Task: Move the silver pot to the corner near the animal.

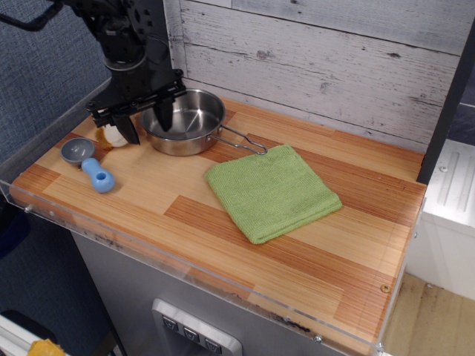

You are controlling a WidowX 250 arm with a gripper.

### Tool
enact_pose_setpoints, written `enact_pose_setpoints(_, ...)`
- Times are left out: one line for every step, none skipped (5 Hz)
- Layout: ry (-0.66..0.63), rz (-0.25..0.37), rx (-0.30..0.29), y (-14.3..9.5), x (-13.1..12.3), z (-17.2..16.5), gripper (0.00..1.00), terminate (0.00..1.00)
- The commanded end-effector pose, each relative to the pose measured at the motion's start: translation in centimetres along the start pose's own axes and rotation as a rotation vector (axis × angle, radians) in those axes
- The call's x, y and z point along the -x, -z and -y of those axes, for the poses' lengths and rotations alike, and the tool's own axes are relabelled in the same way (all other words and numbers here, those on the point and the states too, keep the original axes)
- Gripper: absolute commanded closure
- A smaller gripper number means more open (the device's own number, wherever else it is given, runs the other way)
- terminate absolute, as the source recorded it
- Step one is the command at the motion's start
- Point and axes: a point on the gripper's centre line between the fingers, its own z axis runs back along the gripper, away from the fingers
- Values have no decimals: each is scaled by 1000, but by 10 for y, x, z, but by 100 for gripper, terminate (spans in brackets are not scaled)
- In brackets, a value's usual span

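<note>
The silver pot (189,122) stands upright on the striped wooden tabletop (148,182) at the back left, its wire handle (241,139) pointing right toward the green cloth. My gripper (146,122) is open, its fingers spread either side of the pot's left rim, one finger (165,115) over the pot's inside and the other outside it. The animal (113,136) is just left of the pot, mostly hidden behind my outer finger. The back-left corner is largely hidden by my arm.
A green cloth (272,191) lies in the middle of the table, close to the handle's tip. A small grey dish with a blue handle (87,162) lies at the left edge. Clear acrylic edges the table, and a plank wall stands behind.
</note>
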Motion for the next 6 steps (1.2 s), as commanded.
enact_pose_setpoints(50,72,14,-33,-10,6,0,0)
enact_pose_setpoints(87,116,-1,-56,-21,15,0,0)
enact_pose_setpoints(152,181,-21,-97,-35,27,0,0)
enact_pose_setpoints(166,215,-2,-132,-37,34,0,0)
enact_pose_setpoints(142,191,31,-143,-28,30,0,0)
enact_pose_setpoints(142,191,31,-143,-28,30,0,0)
